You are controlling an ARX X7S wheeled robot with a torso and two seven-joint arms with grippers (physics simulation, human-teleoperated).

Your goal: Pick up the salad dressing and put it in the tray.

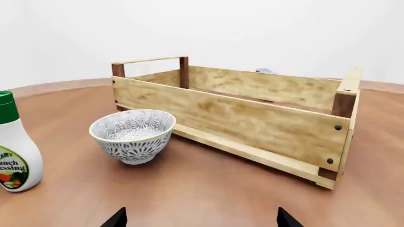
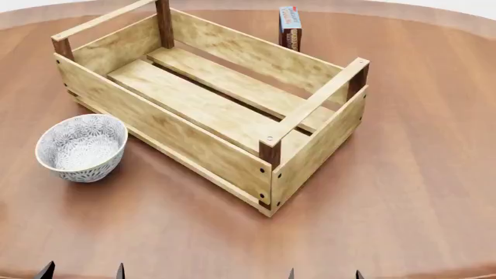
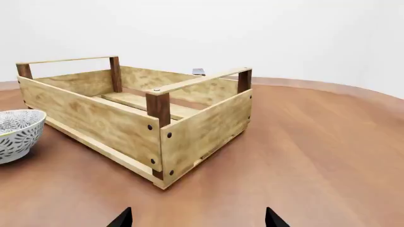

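A round tabletop (image 2: 419,145) of reddish-brown wood grain fills the head view, its curved far edge meeting a plain white wall with no other furnishing in sight. The tray (image 2: 197,148), a slatted light-wood crate with dark corner posts, sits skewed at the middle of the surface, its long axis running from 10 o'clock to 4 o'clock, and nothing lies on its floor slats. A small white-grey patterned bowl (image 2: 81,146) stands just beside the tray's near long wall, at 9 o'clock from centre. A blue-topped box (image 2: 290,27) stands upright behind the tray's far wall, at 12 o'clock.

The salad dressing (image 1: 14,146) shows only in the left wrist view: upright on the tabletop, green cap up, label facing the camera, cut by the picture's edge, near the bowl (image 1: 133,135) on the side away from the tray (image 1: 252,118).

The left gripper (image 1: 200,220) and right gripper (image 3: 197,218) hover low over bare wood, each with jaws spread wide and holding nothing; only dark tips show.
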